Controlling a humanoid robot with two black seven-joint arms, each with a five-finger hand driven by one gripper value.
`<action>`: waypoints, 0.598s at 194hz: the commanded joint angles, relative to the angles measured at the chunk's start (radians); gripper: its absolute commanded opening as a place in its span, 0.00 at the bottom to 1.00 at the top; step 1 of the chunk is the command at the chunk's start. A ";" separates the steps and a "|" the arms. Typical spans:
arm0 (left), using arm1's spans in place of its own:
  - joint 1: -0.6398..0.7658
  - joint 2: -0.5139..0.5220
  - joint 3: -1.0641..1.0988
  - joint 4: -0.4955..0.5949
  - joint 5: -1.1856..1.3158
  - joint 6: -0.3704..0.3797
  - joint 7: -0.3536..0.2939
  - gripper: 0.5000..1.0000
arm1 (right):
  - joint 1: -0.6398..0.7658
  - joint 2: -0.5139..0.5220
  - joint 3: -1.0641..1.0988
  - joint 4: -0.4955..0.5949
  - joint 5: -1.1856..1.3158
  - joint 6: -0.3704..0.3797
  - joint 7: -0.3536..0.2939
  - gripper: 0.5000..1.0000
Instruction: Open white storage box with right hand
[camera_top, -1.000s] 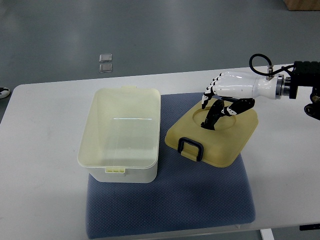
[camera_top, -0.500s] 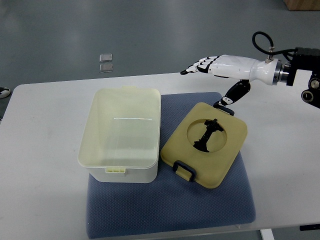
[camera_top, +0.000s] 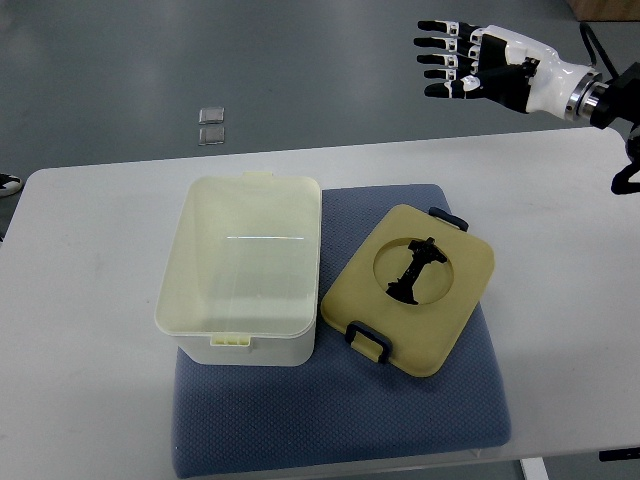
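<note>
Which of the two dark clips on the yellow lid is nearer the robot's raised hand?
The dark clip on the cream-yellow plastic lid's far edge. The other clip sits on its near edge, farther from the open right hand.

Storage box (camera_top: 240, 270) cream-white. Lid (camera_top: 412, 288) pale yellow, black clasps. Mat (camera_top: 340, 400) blue-grey, dotted weave. Surface (camera_top: 80, 330) white. Hand (camera_top: 478, 70) white, black-jointed.

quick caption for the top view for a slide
Storage box stands open on the blue mat, its lid lying beside it, while the right hand hovers empty, fingers spread, above the table's far edge.
</note>
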 joint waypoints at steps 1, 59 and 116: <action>-0.001 0.000 0.000 0.000 0.000 0.000 0.000 1.00 | -0.020 0.038 0.000 -0.046 0.220 -0.040 -0.037 0.86; 0.001 0.000 0.000 0.000 0.000 0.000 0.000 1.00 | -0.108 0.136 0.000 -0.109 0.511 -0.095 -0.097 0.86; 0.001 0.000 -0.002 0.000 0.000 0.000 0.000 1.00 | -0.140 0.164 -0.001 -0.106 0.536 -0.101 -0.082 0.86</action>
